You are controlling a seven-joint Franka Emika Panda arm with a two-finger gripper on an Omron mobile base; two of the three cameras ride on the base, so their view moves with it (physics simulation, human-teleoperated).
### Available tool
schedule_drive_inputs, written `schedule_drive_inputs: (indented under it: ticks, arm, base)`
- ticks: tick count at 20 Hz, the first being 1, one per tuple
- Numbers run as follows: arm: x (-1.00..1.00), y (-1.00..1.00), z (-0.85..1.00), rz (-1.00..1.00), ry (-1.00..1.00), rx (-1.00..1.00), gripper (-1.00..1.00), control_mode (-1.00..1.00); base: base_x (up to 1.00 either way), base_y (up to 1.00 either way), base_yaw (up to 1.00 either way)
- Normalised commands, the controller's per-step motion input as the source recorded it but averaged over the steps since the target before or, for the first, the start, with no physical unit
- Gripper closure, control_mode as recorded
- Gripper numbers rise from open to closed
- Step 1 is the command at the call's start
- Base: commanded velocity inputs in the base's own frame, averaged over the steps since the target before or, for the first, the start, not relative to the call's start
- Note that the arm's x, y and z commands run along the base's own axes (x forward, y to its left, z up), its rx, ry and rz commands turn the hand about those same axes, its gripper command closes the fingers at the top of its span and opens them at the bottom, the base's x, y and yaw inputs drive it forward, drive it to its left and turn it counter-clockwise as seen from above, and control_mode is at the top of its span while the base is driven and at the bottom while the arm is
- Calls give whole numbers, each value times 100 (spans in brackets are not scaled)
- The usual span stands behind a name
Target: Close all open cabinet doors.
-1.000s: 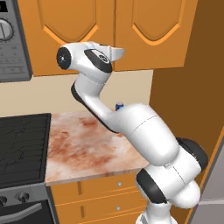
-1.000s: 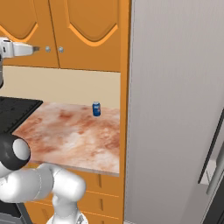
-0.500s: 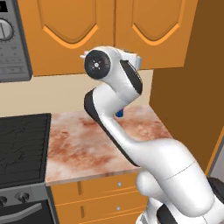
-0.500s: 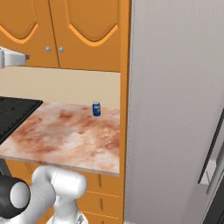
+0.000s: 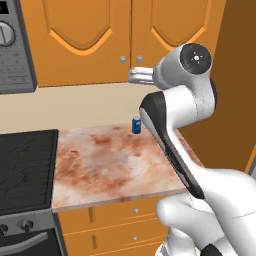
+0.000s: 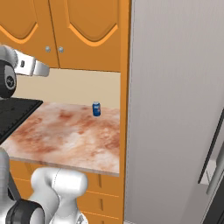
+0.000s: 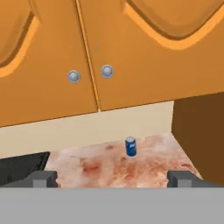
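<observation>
Gripper [image 7: 112,179] hung free, fingers [image 7: 43,178] spread apart, holding nothing. Cabinet doors [image 7: 144,52] sat ahead and above fingertips, both flush shut, knobs [image 7: 107,71] side by side. Blue can [image 7: 131,146] stood between fingertips, beyond them, on counter [image 7: 109,168]. Likely pulled back to survey.

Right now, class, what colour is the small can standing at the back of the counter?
Blue, with a pale mark on its side; the can shows best in the hand view.

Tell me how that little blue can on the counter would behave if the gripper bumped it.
The can stands upright and looks narrow for its height, so a high bump would likely tip it. Being round, it would probably roll across the flat counter once down. It looks small, likely light, so even a slight nudge from the gripper could shift it.
</observation>
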Motion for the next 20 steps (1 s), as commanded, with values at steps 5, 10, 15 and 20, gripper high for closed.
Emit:
schedule_drive_inputs:
  ticks: [5,10,15,20]
  arm:
    - [-22,0,-22,2,68,-7,-100,-100]
    - [-53,-29,-51,0,19,0,-100,-100]
    - [-30,-63,-68,0,5,3,-100,-100]
    - [-29,-41,-89,0,12,0,-100,-100]
  base:
    - [0,0,0]
    - [0,0,0]
    - [0,0,0]
    - [0,0,0]
